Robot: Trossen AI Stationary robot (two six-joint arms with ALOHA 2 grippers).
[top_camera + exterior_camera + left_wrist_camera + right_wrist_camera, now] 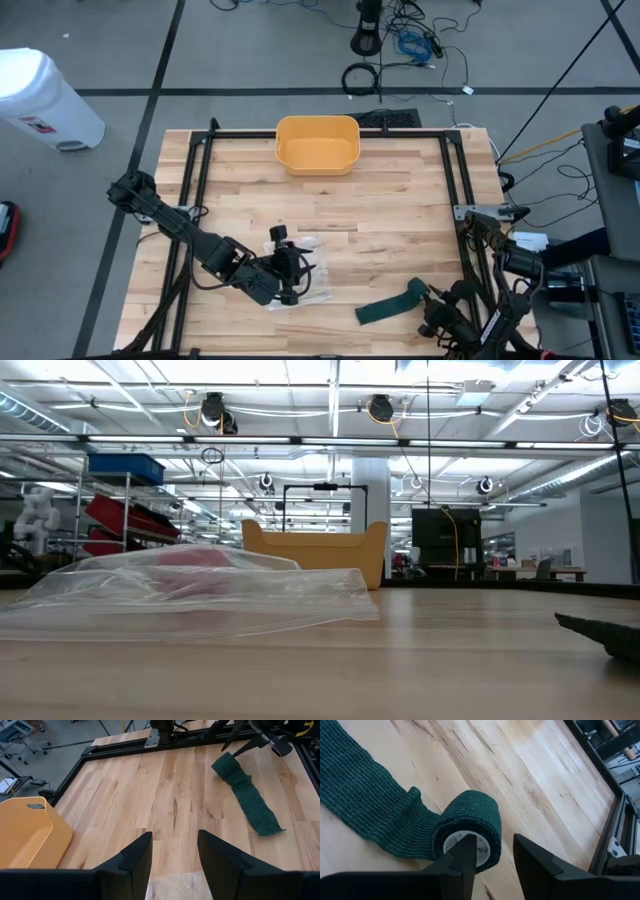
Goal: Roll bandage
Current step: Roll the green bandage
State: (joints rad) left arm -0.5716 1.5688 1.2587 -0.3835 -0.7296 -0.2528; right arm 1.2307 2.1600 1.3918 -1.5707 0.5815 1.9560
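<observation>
The dark green bandage point(388, 305) lies near the table's near right corner. One end is wound into a roll point(470, 815) on a white core, and the loose strip point(365, 805) lies flat on the wood. My right gripper point(492, 840) is at the roll's open end. My left gripper point(175, 837) hangs open above a clear plastic bag point(305, 270) at the near middle, with nothing between its fingers. My right gripper has one fingertip point(466, 845) at the mouth of the roll's white core point(455, 842), and the other finger point(530, 857) stands outside the wound wall. Whether that outer finger touches, I cannot tell. The fingers slant down from the near right, along the roll's axis. The roll lies on its side on the table.
A yellow bin point(317, 143) stands at the far middle edge. The clear bag point(190, 590) lies flat with something red inside. A black metal frame point(455, 170) runs around the tabletop. Bare wood lies between the bin and the bandage.
</observation>
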